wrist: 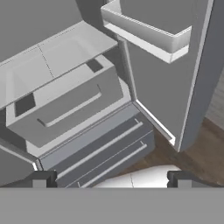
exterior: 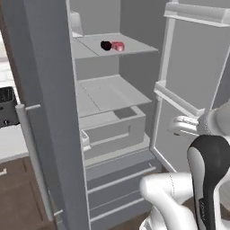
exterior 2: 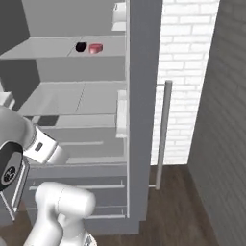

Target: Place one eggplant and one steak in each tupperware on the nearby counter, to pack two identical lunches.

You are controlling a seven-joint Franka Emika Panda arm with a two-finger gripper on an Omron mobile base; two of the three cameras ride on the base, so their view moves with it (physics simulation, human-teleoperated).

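A very dark, near-black eggplant (exterior: 105,45) (exterior 2: 81,46) sits on the upper shelf of the open fridge. A flat pink-red steak (exterior: 117,46) (exterior 2: 96,48) lies right beside it on the same shelf. My gripper (wrist: 111,179) is open, its two dark fingertips (wrist: 41,179) spread wide with nothing between them. It hovers low in front of the fridge, well below that shelf, and looks at the crisper drawer (wrist: 65,109). The tupperware is out of view.
Both fridge doors stand open: the left door (exterior: 45,112) with its long handle (exterior: 31,148), and the right door (exterior: 188,90) with its bins. Freezer drawers (exterior: 121,179) sit at the bottom. A black appliance (exterior: 6,105) stands on the counter at the left. A brick wall (exterior 2: 182,72) is to the right.
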